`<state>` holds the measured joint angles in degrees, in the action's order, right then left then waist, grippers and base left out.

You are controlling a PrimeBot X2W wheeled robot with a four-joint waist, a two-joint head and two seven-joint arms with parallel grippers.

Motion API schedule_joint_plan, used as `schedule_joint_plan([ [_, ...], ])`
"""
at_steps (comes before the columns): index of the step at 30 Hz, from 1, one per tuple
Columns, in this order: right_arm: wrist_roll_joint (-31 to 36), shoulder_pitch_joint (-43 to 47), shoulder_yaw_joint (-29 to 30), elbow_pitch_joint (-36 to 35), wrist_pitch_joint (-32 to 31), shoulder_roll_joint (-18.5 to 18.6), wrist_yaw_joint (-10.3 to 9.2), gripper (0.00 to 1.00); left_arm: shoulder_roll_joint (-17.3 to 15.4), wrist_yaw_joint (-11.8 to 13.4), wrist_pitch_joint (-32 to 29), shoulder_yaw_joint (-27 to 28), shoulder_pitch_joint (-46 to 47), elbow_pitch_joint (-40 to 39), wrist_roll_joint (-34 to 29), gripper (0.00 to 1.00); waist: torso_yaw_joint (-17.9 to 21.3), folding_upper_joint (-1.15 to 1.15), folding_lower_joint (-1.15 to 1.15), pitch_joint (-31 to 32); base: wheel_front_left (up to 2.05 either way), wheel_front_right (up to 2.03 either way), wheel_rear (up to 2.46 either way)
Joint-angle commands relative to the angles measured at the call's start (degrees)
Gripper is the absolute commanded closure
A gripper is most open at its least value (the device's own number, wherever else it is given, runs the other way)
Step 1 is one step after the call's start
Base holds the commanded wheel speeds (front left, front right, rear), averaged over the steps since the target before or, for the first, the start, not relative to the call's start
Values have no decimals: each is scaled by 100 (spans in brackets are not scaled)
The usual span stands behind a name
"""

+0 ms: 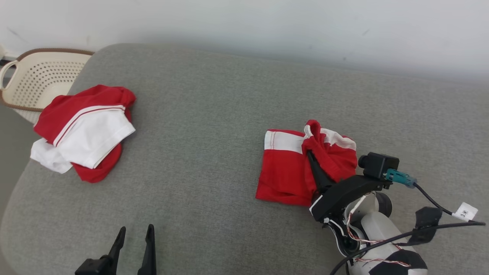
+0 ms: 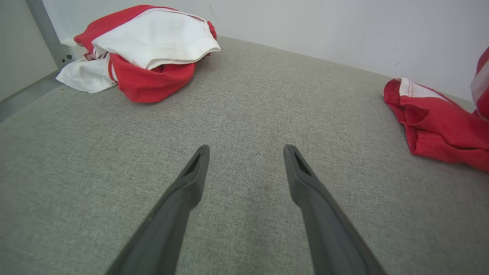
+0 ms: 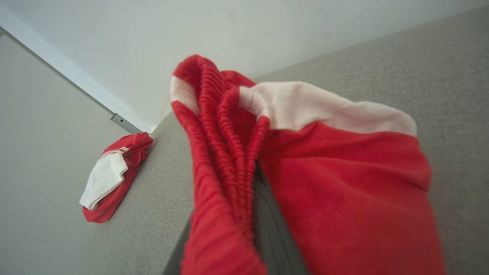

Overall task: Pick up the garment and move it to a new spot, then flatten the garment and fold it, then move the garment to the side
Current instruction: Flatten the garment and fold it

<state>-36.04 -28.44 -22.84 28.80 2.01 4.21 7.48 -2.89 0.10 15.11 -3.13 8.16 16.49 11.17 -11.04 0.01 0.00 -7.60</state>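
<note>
R gripper (image 1: 310, 156) clamped on garment (image 1: 284, 172) at waistband; bunch raised, rest lying on cushion (image 1: 214, 114), right side. L gripper (image 1: 135, 233) fingers apart, idle, low left. Looks like pick-up stage only: move, flatten, fold, shift aside all to do. 2nd garment (image 1: 84, 133) far left.

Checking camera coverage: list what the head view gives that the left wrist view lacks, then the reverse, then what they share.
Head view: the perforated basket, and the right claw shut on the red shorts. Left wrist view: a grey upright strip at its top left. Both: the grey cushion, the shorts, the red-and-white garment, and the open left claw.
</note>
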Motion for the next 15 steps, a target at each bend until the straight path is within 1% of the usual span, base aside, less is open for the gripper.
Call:
schedule_joint_plan([
  [1, 41, -59, -28, 38, 45, -19, 3, 100, -2, -4, 7, -24, -22, 19, 25, 0, -140, -1, 0, -44, 0, 0, 0],
  [3, 80, -162, -78, 238, 101, -50, 3, 100, -3, -1, 7, -64, -6, 32, 40, 0, -259, -1, 0, -69, 0, 0, 0],
  [4, 94, -213, -101, 349, 126, -64, 3, 91, -4, -5, 7, -72, 0, 33, 44, 0, -310, -1, 0, -78, 0, 0, 0],
  [5, 158, -272, -96, 468, 182, -69, 3, 71, -3, -9, 7, -99, 5, 43, 55, 0, -375, -1, 0, -88, 0, 0, 0],
  [6, 202, -330, -135, 571, 213, -79, 3, 0, -2, -1, 7, -101, -2, 51, 66, 0, -417, -1, 0, -92, 0, 0, 0],
  [10, 192, -503, -190, 845, 444, -111, 3, 0, -2, 21, 7, -73, -58, 15, 58, 0, -527, -1, 0, -108, 0, 0, 0],
  [15, 52, -682, -397, 898, 700, -129, 3, 0, -2, 39, 7, 6, -131, -11, 23, 0, -485, -1, 0, -89, 0, 0, 0],
])
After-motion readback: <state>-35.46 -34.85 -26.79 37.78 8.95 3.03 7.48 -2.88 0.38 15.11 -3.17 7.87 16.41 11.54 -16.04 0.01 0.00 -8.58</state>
